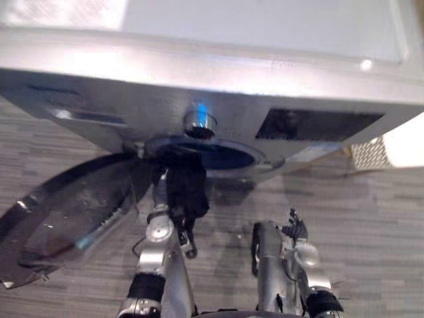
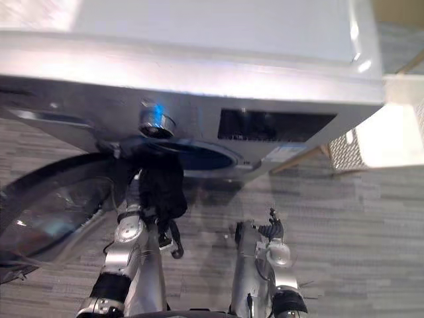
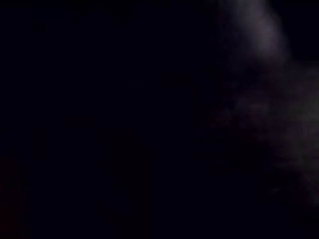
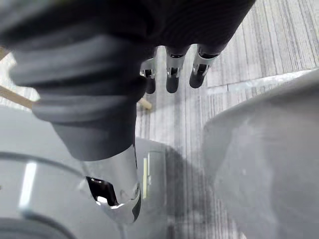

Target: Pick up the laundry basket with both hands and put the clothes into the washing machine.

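The silver-grey front-loading washing machine (image 1: 212, 79) stands right before me, seen from above. Its round door (image 1: 66, 212) hangs open to the left. My left arm reaches to the mouth of the drum (image 1: 222, 156), and my left hand (image 1: 185, 189) holds dark cloth there. The left wrist view is almost black, with a faint grey patch (image 3: 269, 99). My right hand (image 1: 295, 232) hangs low at the right over the floor, with its fingers (image 4: 172, 82) straight and nothing in them. A white perforated basket (image 2: 344, 149) stands beside the machine's right side.
A chrome dial (image 1: 199, 122) and a dark display panel (image 1: 318, 124) sit on the machine's front above the drum. Grey striped floor (image 1: 371, 225) lies around the machine. The open door takes up the room at the lower left.
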